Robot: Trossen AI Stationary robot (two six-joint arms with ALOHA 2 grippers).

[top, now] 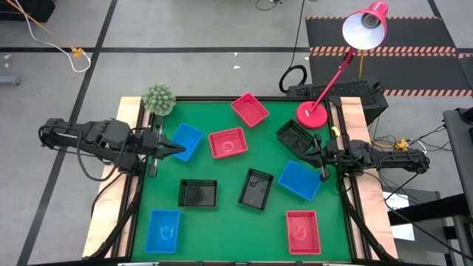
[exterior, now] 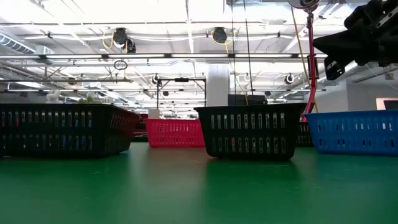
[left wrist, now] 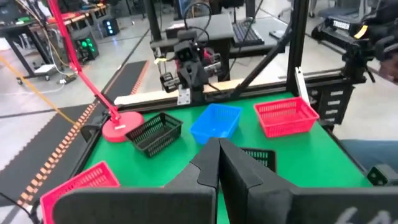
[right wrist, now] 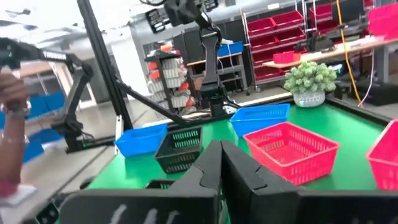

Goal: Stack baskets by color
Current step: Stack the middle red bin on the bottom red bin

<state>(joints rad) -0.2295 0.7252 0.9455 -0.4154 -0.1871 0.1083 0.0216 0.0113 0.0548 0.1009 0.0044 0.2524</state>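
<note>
Nine baskets lay scattered and unstacked on the green table (top: 222, 222), seen from above. Taking the mat's middle as the clock centre: a red basket (top: 250, 109) sat at twelve o'clock, a second red basket (top: 227, 142) just above centre, a third red basket (top: 303, 232) at five o'clock. A blue basket (top: 185, 141) lay at ten o'clock, another blue basket (top: 299, 179) at four, a third blue basket (top: 162, 230) at seven. One black basket (top: 198, 193) sat at seven near centre, a second black basket (top: 256, 188) just below centre, and a third black basket (top: 295, 137) at two, partly hidden by the right arm.

The left gripper (top: 174, 150) hung over the ten o'clock blue basket's edge, its fingers pressed together and holding nothing. The right gripper (top: 309, 151) hovered between the two o'clock black basket and the four o'clock blue one, fingers likewise pressed together, empty.

A red lamp (top: 314, 114) stood at two o'clock, a small plant (top: 158, 99) at eleven. In the low view only four baskets could be made out clearly, the rest partly or wholly hidden behind them. In the right wrist view a person's hand (right wrist: 12, 93) was blurred and cut off at the edge.
</note>
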